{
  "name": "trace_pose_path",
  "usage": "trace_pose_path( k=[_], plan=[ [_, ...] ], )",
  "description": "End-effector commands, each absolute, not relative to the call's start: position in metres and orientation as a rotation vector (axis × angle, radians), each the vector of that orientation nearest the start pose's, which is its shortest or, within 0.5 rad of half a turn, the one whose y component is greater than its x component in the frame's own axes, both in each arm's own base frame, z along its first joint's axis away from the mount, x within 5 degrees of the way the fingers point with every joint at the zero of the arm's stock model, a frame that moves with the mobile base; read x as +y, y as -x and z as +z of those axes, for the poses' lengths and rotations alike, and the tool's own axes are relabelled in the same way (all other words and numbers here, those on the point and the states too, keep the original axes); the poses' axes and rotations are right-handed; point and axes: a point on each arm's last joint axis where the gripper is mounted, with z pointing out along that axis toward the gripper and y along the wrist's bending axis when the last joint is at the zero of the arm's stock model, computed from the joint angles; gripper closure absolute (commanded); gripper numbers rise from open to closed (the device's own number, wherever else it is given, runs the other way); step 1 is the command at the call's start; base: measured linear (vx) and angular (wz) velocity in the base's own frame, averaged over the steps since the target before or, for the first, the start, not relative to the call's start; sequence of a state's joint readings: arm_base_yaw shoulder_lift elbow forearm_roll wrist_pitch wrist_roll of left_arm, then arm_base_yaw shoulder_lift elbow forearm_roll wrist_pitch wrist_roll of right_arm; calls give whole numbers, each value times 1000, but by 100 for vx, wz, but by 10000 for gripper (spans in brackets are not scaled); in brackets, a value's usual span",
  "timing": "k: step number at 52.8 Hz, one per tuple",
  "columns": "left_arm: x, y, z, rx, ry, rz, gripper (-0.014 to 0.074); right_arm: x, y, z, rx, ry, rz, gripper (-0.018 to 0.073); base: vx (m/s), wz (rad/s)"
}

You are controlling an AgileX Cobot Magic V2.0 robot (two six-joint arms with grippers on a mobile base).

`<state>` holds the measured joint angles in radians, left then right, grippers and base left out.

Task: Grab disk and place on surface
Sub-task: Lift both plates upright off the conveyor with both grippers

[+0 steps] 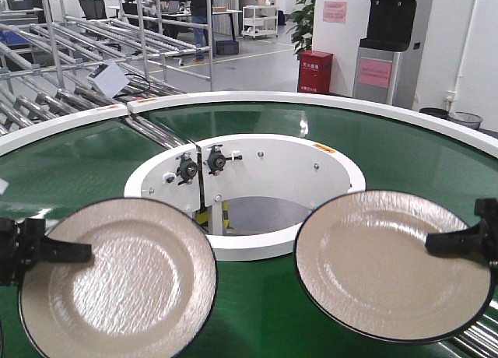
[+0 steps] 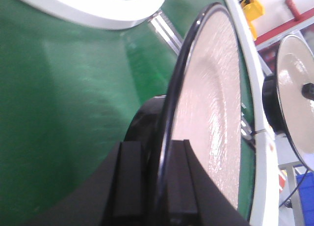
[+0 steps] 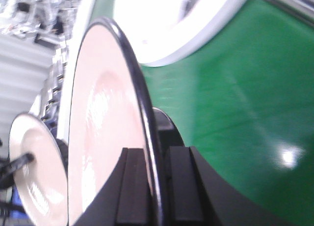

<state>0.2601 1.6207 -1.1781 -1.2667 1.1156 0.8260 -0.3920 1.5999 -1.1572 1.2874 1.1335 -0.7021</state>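
Two cream disks with dark rims hang above the green conveyor belt point(image 1: 257, 303). The left disk point(image 1: 117, 280) is clamped at its left rim by my left gripper point(image 1: 82, 253), and the left wrist view shows this disk point(image 2: 211, 103) edge-on between the gripper's point(image 2: 156, 152) pads. My right gripper point(image 1: 436, 245) is shut on the right rim of the right disk point(image 1: 389, 264). The right wrist view has that disk point(image 3: 105, 113) standing between the gripper's point(image 3: 158, 155) pads. The dark metal tabletop is out of view.
A white inner ring point(image 1: 249, 245) with two small mounted parts surrounds the belt's central opening. The white outer rim point(image 1: 311, 101) curves behind. Metal roller racks point(image 1: 78, 70) stand at back left, a red box point(image 1: 315, 71) and a water dispenser point(image 1: 387, 39) at back right.
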Motion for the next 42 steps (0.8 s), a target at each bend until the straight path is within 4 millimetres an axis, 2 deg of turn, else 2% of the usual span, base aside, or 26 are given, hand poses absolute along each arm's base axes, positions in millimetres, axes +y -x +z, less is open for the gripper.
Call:
trace_pose_path(
  k=[1, 8, 20, 42],
  plan=[
    [-1, -317, 347, 2031, -13, -1271, 604, -39, -308, 350, 2004, -199, 1253, 568, 0, 0],
    [-3, -308, 361, 2004, -10, -1251, 604, -36, -301, 362, 1979, -176, 1225, 568, 0, 0],
    [-7, -293, 379, 1968, -49, -1228, 604, -35, -298, 364, 1978, -161, 1226, 568, 0, 0],
    [-7, -293, 379, 1966, -51, -1228, 604, -35, -298, 364, 1978, -161, 1225, 568, 0, 0]
  ],
)
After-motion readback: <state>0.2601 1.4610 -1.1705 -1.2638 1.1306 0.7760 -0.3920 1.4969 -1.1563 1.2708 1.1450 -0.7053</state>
